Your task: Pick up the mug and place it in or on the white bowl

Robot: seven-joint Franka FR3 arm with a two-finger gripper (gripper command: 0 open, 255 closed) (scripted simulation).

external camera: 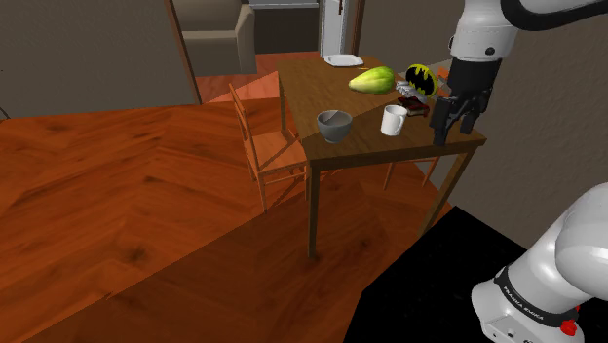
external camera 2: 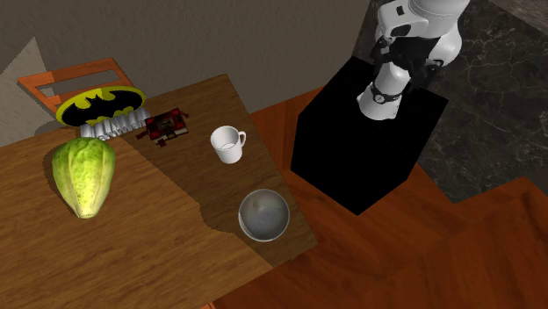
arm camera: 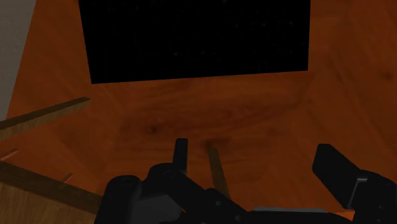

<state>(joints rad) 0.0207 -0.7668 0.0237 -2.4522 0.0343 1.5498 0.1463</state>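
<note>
Pincer point(external camera: 453, 130) open beyond table point(external camera: 322, 88) edge; mug point(external camera: 393, 120) near, apart.

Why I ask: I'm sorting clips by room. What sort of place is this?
Probably a home's dining area: a wooden table with a chair beside it, holding a mug, a bowl and a lettuce, on a wood floor, with an armchair behind.

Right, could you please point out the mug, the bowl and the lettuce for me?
mug point(external camera 2: 230, 154), second exterior view, on its outer wall below the rim.
bowl point(external camera 2: 263, 216), second exterior view, on its inner bottom.
lettuce point(external camera 2: 83, 176), second exterior view, on the middle of its leaves.
</note>
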